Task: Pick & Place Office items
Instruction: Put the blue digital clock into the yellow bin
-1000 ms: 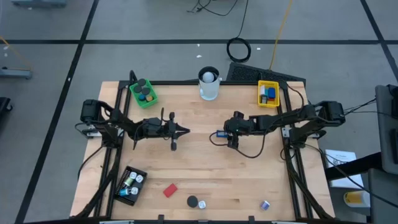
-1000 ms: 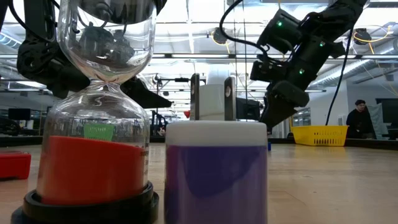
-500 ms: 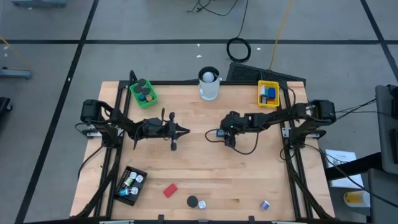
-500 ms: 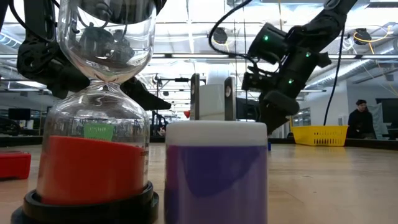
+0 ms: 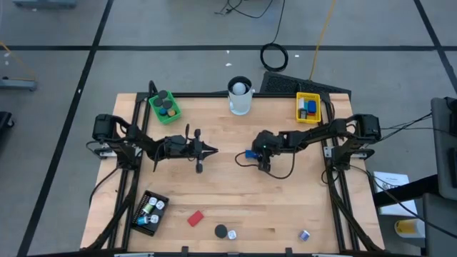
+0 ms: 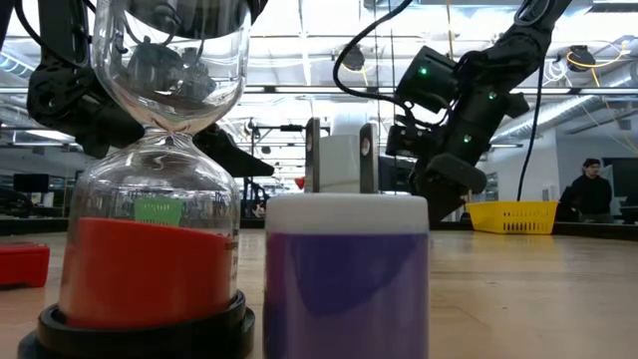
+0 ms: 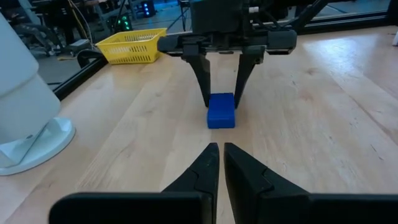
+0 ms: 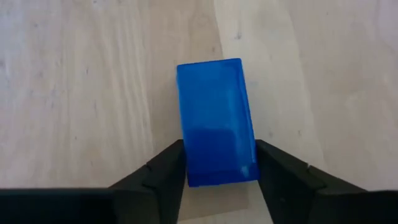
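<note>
Wooden table (image 5: 235,207), unlabelled blue block (image 8: 216,121)

Both arms are dark, near-black assemblies of slim links joined by bulkier rounded joint housings. The left arm (image 5: 136,143) and right arm (image 5: 321,134) each end in a hand with two dark tapered fingers – wedge-shaped, with matte surfaces. A black cable (image 5: 282,171) loops loosely beside the right arm's wrist. Small green indicator lights (image 6: 423,72) glow on the right arm's wrist housing. The left hand (image 7: 220,163) carries a broad, flat black crossbar behind its fingers.
</note>
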Controlling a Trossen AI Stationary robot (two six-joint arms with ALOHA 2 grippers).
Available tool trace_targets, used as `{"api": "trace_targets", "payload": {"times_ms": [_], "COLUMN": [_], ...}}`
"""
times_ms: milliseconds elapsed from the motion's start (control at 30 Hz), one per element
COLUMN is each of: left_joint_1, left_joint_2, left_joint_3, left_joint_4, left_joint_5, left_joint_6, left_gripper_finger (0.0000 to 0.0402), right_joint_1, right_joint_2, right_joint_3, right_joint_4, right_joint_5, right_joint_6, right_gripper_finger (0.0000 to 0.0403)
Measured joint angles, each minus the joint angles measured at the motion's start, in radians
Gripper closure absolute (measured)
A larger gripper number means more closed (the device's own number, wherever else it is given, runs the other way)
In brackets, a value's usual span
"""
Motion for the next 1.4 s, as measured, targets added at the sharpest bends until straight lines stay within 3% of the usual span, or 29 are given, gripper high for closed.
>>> {"api": "trace_targets", "payload": {"times_ms": [133,333,433,667,767,900,1100,1400], "left_joint_1": [0.0,0.0,0.0,0.0,0.0,0.0,0.0,0.0], "left_joint_2": [0.0,0.0,0.0,0.0,0.0,0.0,0.0,0.0], "left_joint_3": [0.0,0.0,0.0,0.0,0.0,0.004,0.004,0.004], "left_joint_4": [0.0,-0.001,-0.001,-0.004,-0.007,-0.01,-0.009,-0.009], "left_joint_5": [0.0,0.0,0.0,0.0,0.0,0.0,0.0,0.0], "left_joint_6": [0.0,-0.002,-0.002,-0.006,-0.006,-0.007,-0.01,-0.007], "left_gripper_finger": [0.0369,0.0369,0.0369,0.0369,0.0369,0.0369,0.0369,0.0369], "right_joint_1": [0.0,-0.001,-0.001,-0.068,-0.168,-0.362,-0.578,-0.681], "right_joint_2": [-0.003,-0.008,-0.071,-0.345,-0.476,-0.575,-0.547,-0.418], "right_joint_3": [-0.002,-0.002,-0.004,-0.003,-0.002,-0.002,-0.036,-0.058], "right_joint_4": [0.02,0.009,-0.05,-0.303,-0.46,-0.607,-0.611,-0.55], "right_joint_5": [0.023,0.022,0.041,0.284,0.428,0.489,0.449,0.439], "right_joint_6": [-0.035,-0.038,-0.015,0.176,0.335,0.461,0.55,0.59], "right_gripper_finger": [0.0252,0.0251,0.024,0.0248,0.0246,0.0237,0.0243,0.0235]}}
